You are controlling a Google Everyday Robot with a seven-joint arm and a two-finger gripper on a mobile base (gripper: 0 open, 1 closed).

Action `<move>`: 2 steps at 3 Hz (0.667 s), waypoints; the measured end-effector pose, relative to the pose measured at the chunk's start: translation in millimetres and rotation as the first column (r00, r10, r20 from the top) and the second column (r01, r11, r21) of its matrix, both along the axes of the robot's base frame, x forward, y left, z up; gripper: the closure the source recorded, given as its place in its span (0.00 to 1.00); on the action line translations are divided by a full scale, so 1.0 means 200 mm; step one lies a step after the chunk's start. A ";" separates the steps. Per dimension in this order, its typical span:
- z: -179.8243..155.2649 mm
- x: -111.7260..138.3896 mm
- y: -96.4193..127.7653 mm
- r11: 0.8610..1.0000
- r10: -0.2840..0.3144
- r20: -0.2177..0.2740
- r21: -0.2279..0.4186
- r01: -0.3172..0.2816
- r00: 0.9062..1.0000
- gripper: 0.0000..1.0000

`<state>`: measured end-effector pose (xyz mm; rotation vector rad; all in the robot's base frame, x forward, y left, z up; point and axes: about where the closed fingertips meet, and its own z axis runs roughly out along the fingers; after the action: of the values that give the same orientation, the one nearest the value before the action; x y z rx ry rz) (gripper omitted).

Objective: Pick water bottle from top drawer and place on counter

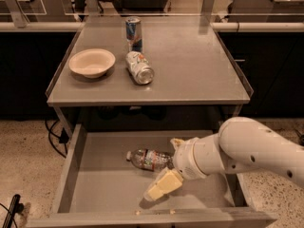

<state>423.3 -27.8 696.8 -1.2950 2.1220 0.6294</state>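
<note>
Clear crinkled plastic is lying on its side near the middle of the top drawer [71, 170]: the water bottle [149, 159], white cap pointing left, base pointing right. The gripper [160, 169] is hanging at that base end with its cream fingers [164, 184] spread apart, one on the far side of the bottle and one on the near side slanting toward the drawer floor, gripping nothing yet. To grasp well, it is probably needing to reach further left so both fingers are straddling the label band, then to squeeze gently (thin plastic like this is likely to buckle or roll). The bulky white arm [256, 151] is filling the drawer's right side, and the counter [190, 65] is overhanging the far part, so the lift is wanting a path out toward the near side before rising. On the counter, a pale bowl [91, 62] is sitting left, a silver can [139, 67] is lying just beside it, and a blue-and-silver can [134, 33] is standing just behind; the right part looks the safer landing spot.
</note>
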 end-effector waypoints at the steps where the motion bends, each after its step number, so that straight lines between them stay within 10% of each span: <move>1: -0.03 0.01 -0.02 0.999 0.017 0.108 -0.041 -0.012 0.994 0.00; 2: -0.09 0.07 -0.05 0.998 0.040 0.188 -0.065 -0.028 0.981 0.00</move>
<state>437.8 -37.2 679.1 -1.3703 1.9811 0.4381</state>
